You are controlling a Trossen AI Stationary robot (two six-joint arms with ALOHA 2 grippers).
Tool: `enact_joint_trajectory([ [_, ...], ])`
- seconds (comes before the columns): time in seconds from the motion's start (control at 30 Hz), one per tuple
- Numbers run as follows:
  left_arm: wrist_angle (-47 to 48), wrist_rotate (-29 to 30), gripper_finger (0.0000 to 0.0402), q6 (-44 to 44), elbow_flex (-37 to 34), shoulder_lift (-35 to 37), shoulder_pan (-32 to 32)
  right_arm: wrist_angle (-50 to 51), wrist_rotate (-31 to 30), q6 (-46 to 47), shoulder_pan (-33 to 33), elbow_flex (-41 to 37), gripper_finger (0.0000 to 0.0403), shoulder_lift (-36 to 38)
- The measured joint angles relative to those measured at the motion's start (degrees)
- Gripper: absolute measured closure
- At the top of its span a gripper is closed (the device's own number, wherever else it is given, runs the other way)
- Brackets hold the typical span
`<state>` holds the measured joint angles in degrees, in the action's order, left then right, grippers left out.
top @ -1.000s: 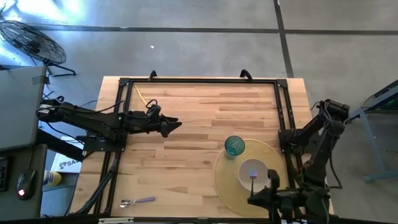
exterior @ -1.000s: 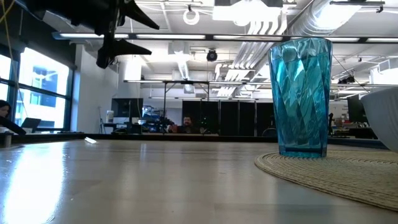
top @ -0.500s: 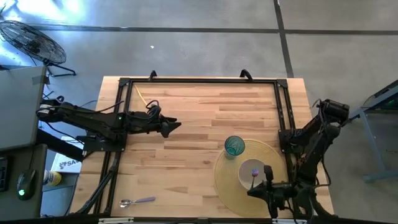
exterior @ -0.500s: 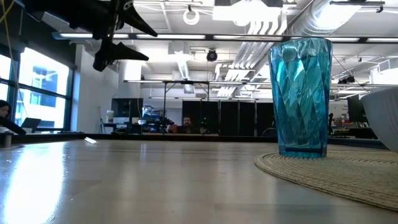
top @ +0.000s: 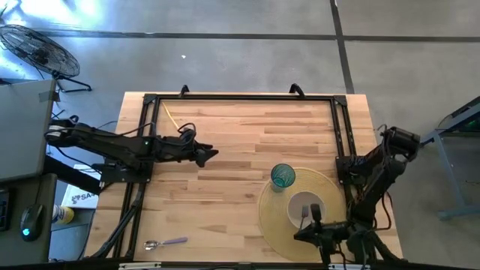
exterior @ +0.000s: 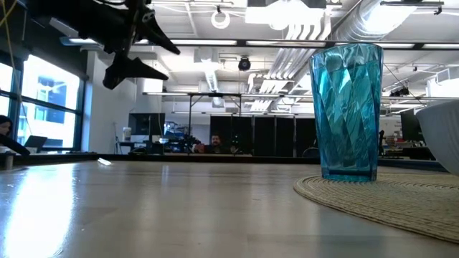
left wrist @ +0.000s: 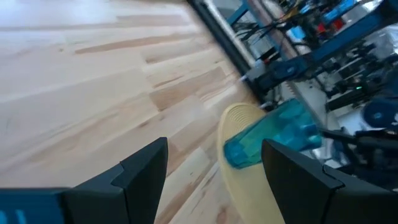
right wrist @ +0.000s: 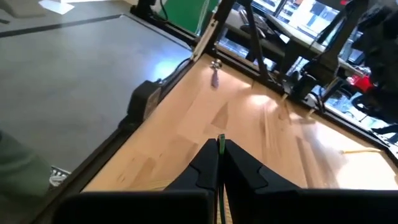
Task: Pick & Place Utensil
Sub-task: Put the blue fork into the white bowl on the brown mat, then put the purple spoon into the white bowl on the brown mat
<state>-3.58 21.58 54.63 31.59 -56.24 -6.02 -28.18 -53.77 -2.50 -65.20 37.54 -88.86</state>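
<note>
— While the left gripper [top: 204,155] is hovering over the middle-left of the table [top: 240,127], are you reading any writing anywhere?

— Only a white label [top: 76,197] on the floor beside the table's left edge. It is showing a few dark letters, and the arm's frame is cutting them off, so I cannot read it. Nothing else is carrying a brand.

— And those left fingers [left wrist: 144,168]?

— Spread wide, gripping nothing. The low view is showing them apart too, hanging high over the wood.

— Where is the utensil [top: 304,214]?

— It is sitting above the white bowl [top: 294,206] on the round yellow placemat [top: 274,217], pinched in the right gripper [top: 301,231]. The right wrist view is showing those fingers [right wrist: 202,165] pressed together on a thin edge of it. Part of it is hiding between them, but the tines are showing, so it is a fork.

— Anything else cut off?

— The low view is cropping the bowl at its right border, and the blue cup [exterior: 348,107] is standing at the mat's edge. A purple-handled spoon [top: 166,243] is lying well apart, near the table's front-left corner. People in the room behind are too small to make out.
</note>
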Motion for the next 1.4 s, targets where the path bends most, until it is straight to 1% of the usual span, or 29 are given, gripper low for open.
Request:
enact_joint_trajectory([
  [0.1,0.1,0.0,0.0147,0.9,0.0,-0.9,0.0,-0.1,0.9,0.7,-0.1,0.0,0.0395,-0.4],
  [0.27,-0.5,0.0,0.0147,1.6,0.0,-2.0,0.0,0.4,4.4,1.0,-0.1,0.0,0.039,-0.4],
  [0.33,-0.3,-0.1,0.0147,1.6,0.0,-2.1,0.0,0.6,4.7,1.1,-0.1,0.0,0.039,-0.4],
  [0.43,-2.4,-0.4,0.0147,1.1,0.0,-2.1,0.0,1.7,5.0,1.3,-0.1,0.0,0.0389,-0.4],
  [0.6,-4.2,-0.4,0.0147,-0.3,0.0,-2.1,0.0,4.1,5.5,5.0,-0.1,0.0,0.0388,-0.4],
  [0.8,-4.0,-0.4,0.0147,-0.4,0.0,-2.1,0.0,4.3,8.2,8.7,0.0,0.0,0.0387,-0.4],
  [0.93,-4.0,-0.1,0.0147,-0.4,0.0,-2.1,0.0,4.4,8.9,11.1,0.0,0.0,0.0382,-0.4],
  [1.07,-4.0,0.0,0.0147,-0.4,0.0,-2.1,0.0,4.6,9.7,11.8,0.0,0.0,0.0363,-0.4],
  [1.3,-4.0,0.0,0.0147,-0.2,0.0,-2.1,0.0,4.5,9.7,13.2,0.0,0.0,0.0316,-0.4],
  [1.4,-4.0,-0.2,0.0147,-0.2,0.0,-2.1,0.0,4.5,11.6,13.2,0.0,0.6,0.03,0.0],
])
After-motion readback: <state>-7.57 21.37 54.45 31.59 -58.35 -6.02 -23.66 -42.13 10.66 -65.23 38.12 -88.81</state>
